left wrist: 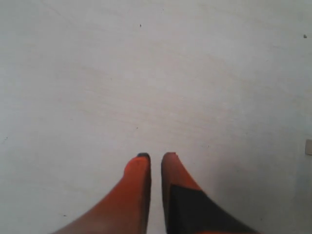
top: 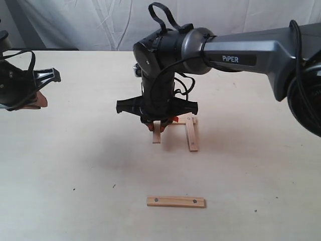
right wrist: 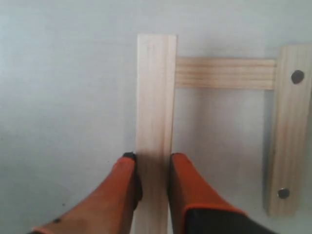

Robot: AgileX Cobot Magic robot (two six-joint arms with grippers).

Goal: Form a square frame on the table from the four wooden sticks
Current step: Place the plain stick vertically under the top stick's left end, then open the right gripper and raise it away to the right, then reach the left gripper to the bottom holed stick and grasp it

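Note:
My right gripper (top: 159,123) reaches to the middle of the table (top: 75,165) and is shut on a plain wooden stick (right wrist: 156,97), fingers (right wrist: 185,180) on both its long edges. That stick (top: 156,135) crosses one end of a second plain stick (right wrist: 224,73). A stick with two dark holes (right wrist: 287,131) lies over the other end (top: 192,133), so the three form a U. The fourth stick (top: 175,202), also holed, lies alone near the front edge. My left gripper (top: 42,99) hovers at the far left, its fingertips (left wrist: 141,161) nearly together with nothing between them.
The right arm's grey link (top: 251,55) spans the back right of the table. A white cloth backdrop (top: 100,20) hangs behind. A sliver of light wood (left wrist: 308,146) shows at the edge of the left wrist view.

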